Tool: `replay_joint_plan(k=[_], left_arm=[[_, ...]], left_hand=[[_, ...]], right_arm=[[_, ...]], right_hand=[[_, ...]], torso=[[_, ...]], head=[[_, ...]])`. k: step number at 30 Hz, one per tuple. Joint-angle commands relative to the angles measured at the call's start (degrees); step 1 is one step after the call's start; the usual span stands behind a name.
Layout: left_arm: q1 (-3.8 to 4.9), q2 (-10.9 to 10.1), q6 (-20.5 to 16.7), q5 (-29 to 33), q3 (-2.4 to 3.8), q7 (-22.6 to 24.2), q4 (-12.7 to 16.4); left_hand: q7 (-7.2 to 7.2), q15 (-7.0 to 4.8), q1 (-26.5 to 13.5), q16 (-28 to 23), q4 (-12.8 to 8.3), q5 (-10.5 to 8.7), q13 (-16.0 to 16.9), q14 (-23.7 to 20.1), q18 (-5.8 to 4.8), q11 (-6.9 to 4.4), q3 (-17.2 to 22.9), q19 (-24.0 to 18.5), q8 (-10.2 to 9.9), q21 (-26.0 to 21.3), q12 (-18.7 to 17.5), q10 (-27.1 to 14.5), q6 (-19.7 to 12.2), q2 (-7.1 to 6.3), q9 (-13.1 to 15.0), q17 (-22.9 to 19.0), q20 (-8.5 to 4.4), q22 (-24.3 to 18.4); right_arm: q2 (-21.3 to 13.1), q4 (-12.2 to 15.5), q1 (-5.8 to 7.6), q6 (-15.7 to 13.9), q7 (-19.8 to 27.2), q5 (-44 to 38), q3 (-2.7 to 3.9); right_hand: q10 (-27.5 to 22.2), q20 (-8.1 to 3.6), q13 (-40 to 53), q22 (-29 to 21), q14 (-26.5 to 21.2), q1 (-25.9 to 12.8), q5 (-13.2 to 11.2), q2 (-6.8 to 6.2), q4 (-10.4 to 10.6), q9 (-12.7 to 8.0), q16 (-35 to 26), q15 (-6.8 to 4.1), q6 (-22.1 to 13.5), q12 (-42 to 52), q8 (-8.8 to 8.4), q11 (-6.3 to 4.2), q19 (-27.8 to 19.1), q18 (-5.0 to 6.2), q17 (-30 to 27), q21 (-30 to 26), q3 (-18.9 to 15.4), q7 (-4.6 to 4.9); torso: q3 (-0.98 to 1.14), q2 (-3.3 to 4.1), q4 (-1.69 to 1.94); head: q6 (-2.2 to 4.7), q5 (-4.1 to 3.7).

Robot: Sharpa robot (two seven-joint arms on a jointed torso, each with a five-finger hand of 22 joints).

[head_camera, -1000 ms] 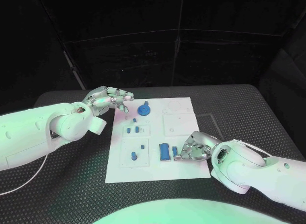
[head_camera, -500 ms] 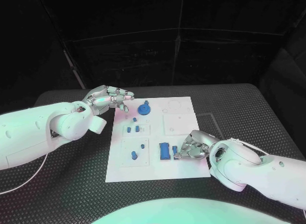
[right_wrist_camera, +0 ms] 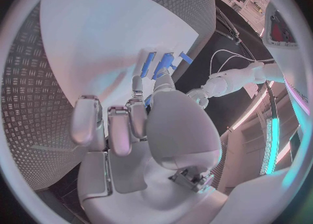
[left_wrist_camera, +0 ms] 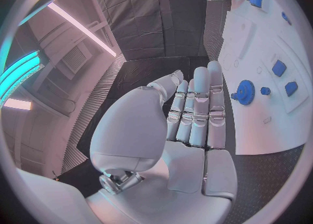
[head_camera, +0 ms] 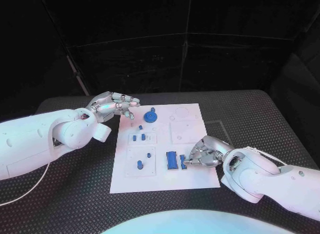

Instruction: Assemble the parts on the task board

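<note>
Little has moved: the right hand (head_camera: 204,155) has edged slightly toward 12 o'clock, its fingers (head_camera: 195,159) curled at the slim blue part (head_camera: 182,161) beside the wider one (head_camera: 172,159); whether they grip it is unclear. Left hand (head_camera: 115,104) hovers, fingers loosely apart, at 9 o'clock of the blue gear (head_camera: 150,116). Eight blue pieces lie on the task board (head_camera: 195,180).

2 arms, smooth white rounded shells, bulbous at the wrists. Left hand (head_camera: 113,104) and right hand (head_camera: 205,153): silver metal, segmented fingers, pale flat pads. Thin white cable (head_camera: 19,193) trails under left arm.
</note>
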Motion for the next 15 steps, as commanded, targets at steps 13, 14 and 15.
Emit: replay_joint_plan(k=[13, 14, 15], left_arm=[[-0.13, 0.16, -1.85, 0.31, -0.03, 4.21, -0.65], [-0.15, 0.21, -2.24, 0.54, -0.03, 4.72, -0.76], [-0.16, 0.31, -2.70, 0.94, -0.03, 5.31, -0.93]], left_hand=[[-0.27, -0.06, -0.28, 0.31, -0.02, -0.12, 0.05, -0.63, 0.76, -0.11, -0.51, -0.27, -0.25, -0.41, 0.69, 0.46, -0.15, 0.44, -0.03, -0.36, 0.04, -0.19], [-0.29, -0.07, -0.37, 0.17, 0.03, -0.11, 0.05, -0.81, 0.76, -0.14, -0.58, -0.41, -0.24, -0.54, 0.81, 0.68, -0.13, 0.44, -0.02, -0.52, 0.05, -0.29], [-0.31, -0.08, -0.41, -0.13, 0.05, -0.09, 0.02, -1.11, 0.75, -0.18, -0.60, -0.63, -0.22, -0.75, 0.91, 0.90, -0.11, 0.47, -0.02, -0.76, 0.06, -0.42]], right_arm=[[-1.24, -8.23, 3.28, -11.05, 40.19, 42.49, 0.13], [-0.96, -9.04, 3.76, -10.50, 41.42, 44.34, 0.13], [-0.60, -9.97, 4.22, -9.88, 42.60, 46.16, 0.14]], right_hand=[[-18.31, 2.65, -27.99, -33.16, -4.28, 6.86, 1.64, 3.27, -3.10, -1.90, -24.25, 3.09, -6.51, -32.55, -5.76, 3.02, -18.63, 6.22, -20.95, -22.92, 0.56, 3.60], [-19.75, 2.90, -29.97, -36.27, -6.86, 7.67, 1.09, 3.70, -3.31, -2.06, -31.32, 3.28, -6.46, -34.96, -6.11, 3.30, -20.33, 6.53, -27.86, -26.11, 0.69, 3.77], [-20.84, 3.15, -31.78, -37.48, -9.34, 8.36, 0.59, 4.04, -3.42, -2.25, -38.08, 3.56, -6.50, -37.09, -6.47, 3.66, -21.00, 6.52, -34.03, -28.12, 0.77, 3.95]], torso=[[-0.29, -1.21, 0.00], [-0.37, -1.14, 0.13], [-0.46, -1.14, 0.21]], head=[[0.61, 0.01], [0.89, -0.14], [1.06, -0.33]])
